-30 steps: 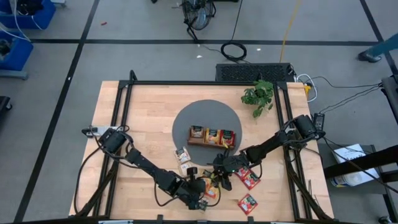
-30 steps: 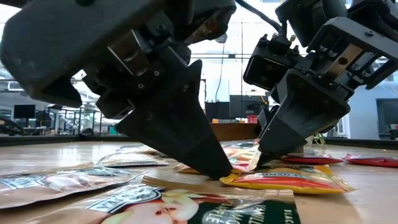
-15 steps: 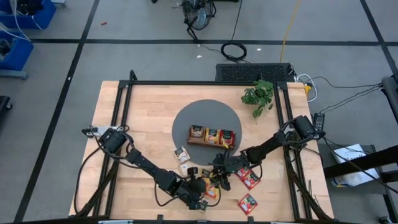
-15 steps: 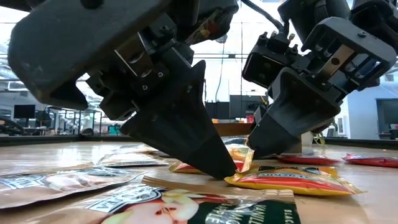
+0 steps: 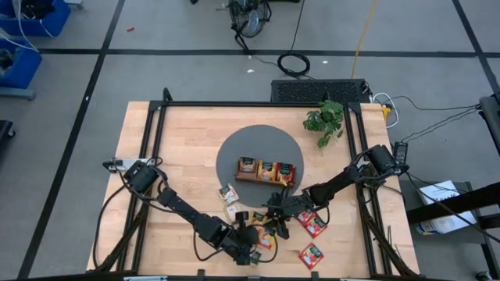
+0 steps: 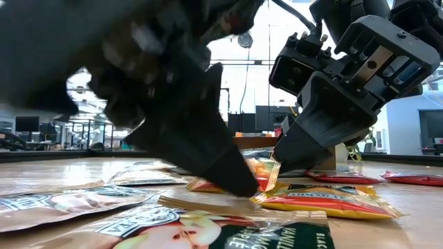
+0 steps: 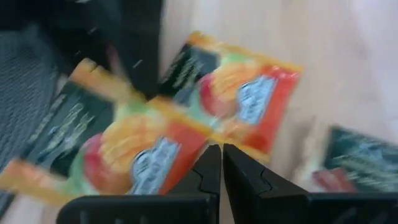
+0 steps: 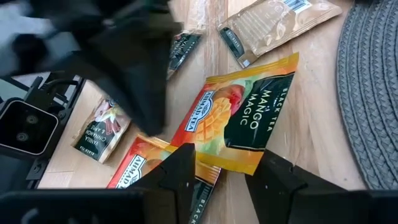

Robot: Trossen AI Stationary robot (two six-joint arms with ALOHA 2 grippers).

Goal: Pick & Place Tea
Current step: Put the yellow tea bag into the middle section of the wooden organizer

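Note:
Two orange tea packets overlap near the table's front edge: a mango one [image 8: 242, 118] and another [image 8: 146, 165] partly under it. My left gripper [image 7: 221, 149] is shut, its tips just above where the two packets meet [image 6: 243, 188]. My right gripper [image 8: 221, 165] stands open at the mango packet's near edge, which is tipped up off the wood [image 6: 266, 171]. Red packets [image 5: 312, 223] and pale packets [image 5: 230, 201] lie flat around them. The wooden tray [image 5: 266, 170] rests on a round grey mat [image 5: 234, 152]. My left gripper moves its shut fingertips [image 7: 211, 158] just above an orange packet's edge [image 7: 186, 134], slanting down from the table's near left. The packet lies flat on the wood. My right gripper comes in low from the right, with the mango packet's raised near edge [image 8: 217, 163] between its parted fingers [image 8: 180, 168]. That edge leans against a fingertip [image 6: 280, 164]; I cannot tell whether it is pinched.
A leafy plant [image 5: 325, 121] stands at the far right. Another red packet [image 5: 311, 254] lies near the front edge. More packets [image 6: 83, 200] lie in the foreground of the low view. Bare wood lies to the left of the mat.
My right gripper has tipped and nudged toward my left gripper. The mango packet's edge beside its fingertip has risen off the table, while the rest of the packet stays down. My left gripper has lifted slightly off the packets.

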